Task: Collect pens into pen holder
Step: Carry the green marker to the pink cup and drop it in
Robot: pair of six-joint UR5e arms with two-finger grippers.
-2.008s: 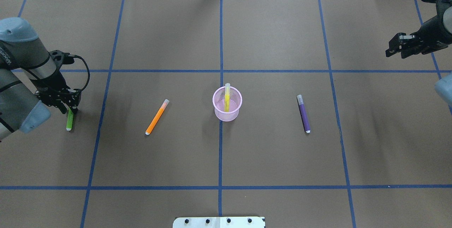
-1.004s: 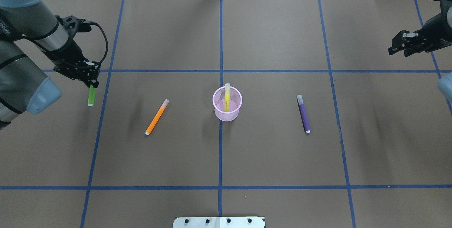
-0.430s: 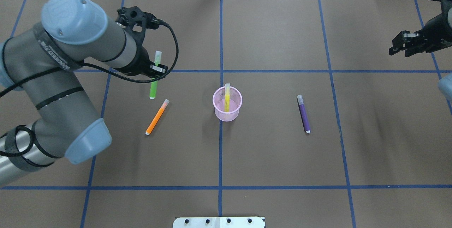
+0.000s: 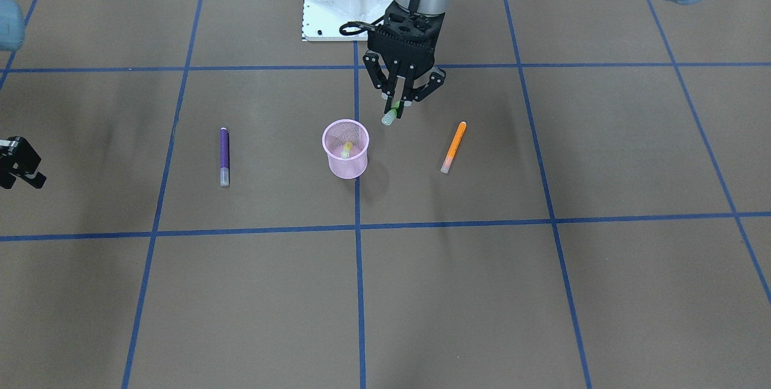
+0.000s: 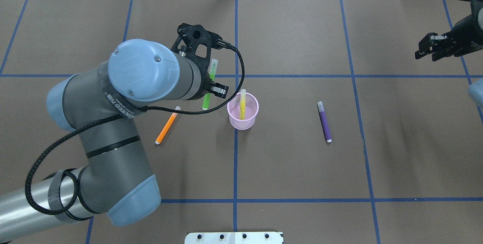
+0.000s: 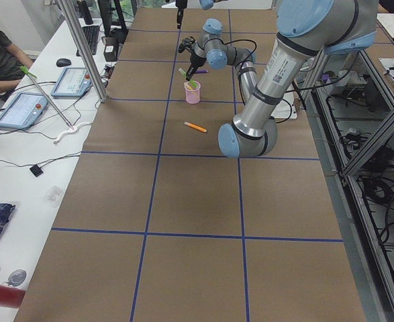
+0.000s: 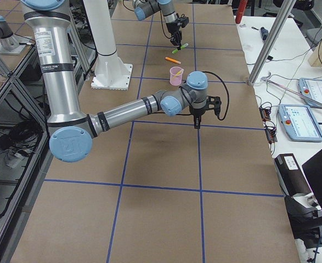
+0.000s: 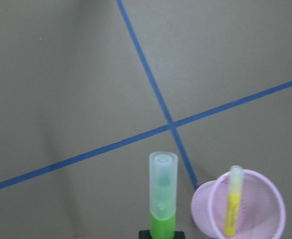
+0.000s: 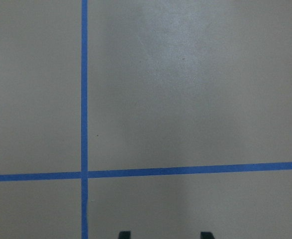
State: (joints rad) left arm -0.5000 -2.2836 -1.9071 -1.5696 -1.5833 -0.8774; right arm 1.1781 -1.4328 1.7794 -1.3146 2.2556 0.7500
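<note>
Four pens are in view on the brown paper-covered table (image 5: 302,168) with its blue tape grid. Nearest the robot's white base plate (image 5: 234,237) lie two of them flat. The orange pen (image 5: 166,126) is on the robot's left of the centre line, slanted, with its pale cap end pointing away from the robot. The purple pen (image 5: 324,122) is on the right, well apart from everything else, and also has its cap end away.

Between them stands the pink mesh pen holder (image 5: 243,122), upright on the centre tape line. A yellow pen (image 5: 243,106) leans inside it, cap end up above the rim.

Just beyond and to the holder's left, the left gripper (image 4: 399,105) is clenched on the green pen (image 5: 206,101). It holds the pen off the table, tilted, with the translucent cap pointing away from the robot. The pen is close beside the holder's rim, not in it.

Farthest out, well to the right, the right gripper (image 5: 425,56) hangs over bare paper. Its fingertips (image 9: 124,234) are spread with nothing between them.
</note>
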